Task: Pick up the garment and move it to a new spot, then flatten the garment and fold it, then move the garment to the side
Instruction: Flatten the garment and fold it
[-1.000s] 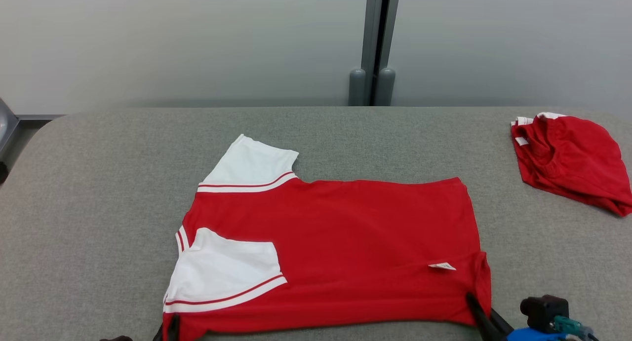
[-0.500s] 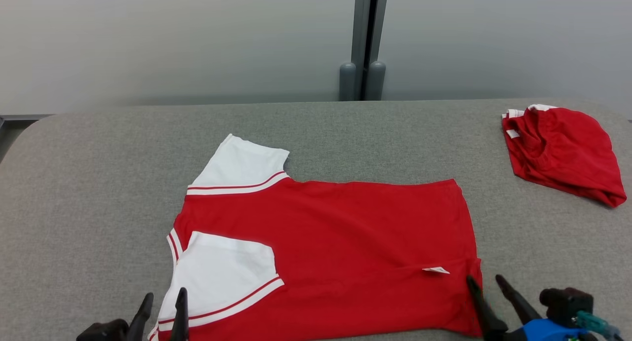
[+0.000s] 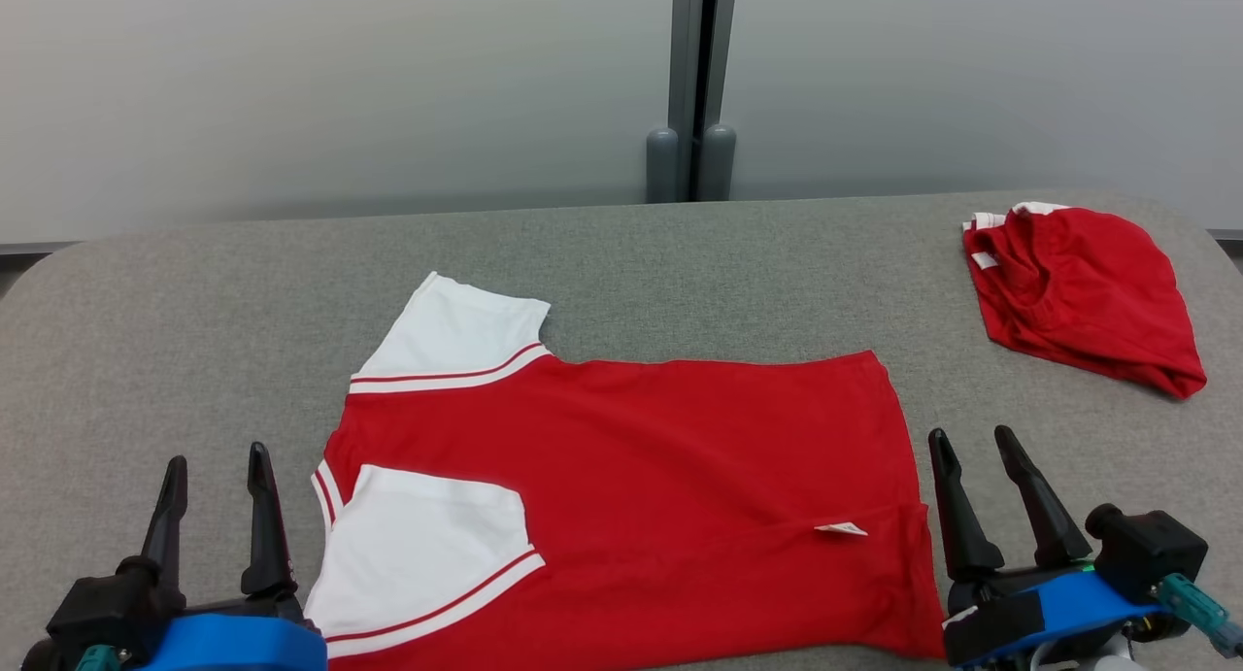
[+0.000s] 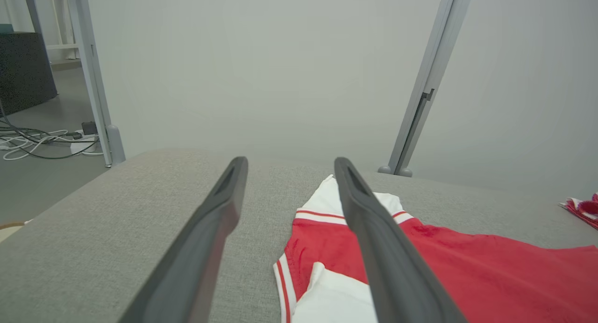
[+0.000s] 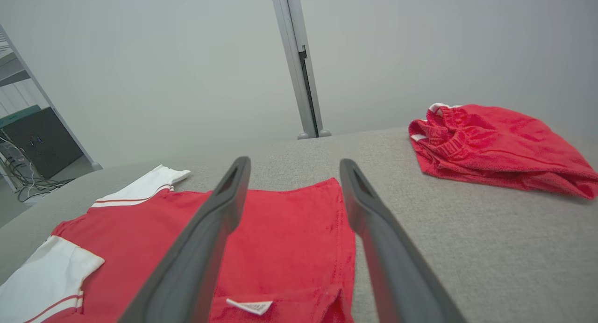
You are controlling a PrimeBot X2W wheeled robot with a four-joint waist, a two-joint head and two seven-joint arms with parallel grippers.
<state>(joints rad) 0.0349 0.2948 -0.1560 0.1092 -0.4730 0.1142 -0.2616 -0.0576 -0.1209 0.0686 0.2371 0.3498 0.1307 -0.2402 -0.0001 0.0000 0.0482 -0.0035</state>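
The garment is a red shirt with white sleeves, lying flat on the grey table, its near edge folded over with one white sleeve on top and a small white label showing. My left gripper stands open just left of the shirt's collar end, nothing between its fingers. My right gripper is open beside the shirt's hem end, also empty. The left wrist view shows the shirt to the right of the left gripper. From the right wrist the hem lies under the right gripper.
A second red garment, crumpled, lies at the table's far right; it also appears in the right wrist view. A grey post stands behind the table against a pale wall. Cables lie on the floor off the table's left end.
Both grippers have let go of the shirt's near edge, opened, and drawn outward and up off the cloth. The head camera has shifted, moving the whole scene slightly.
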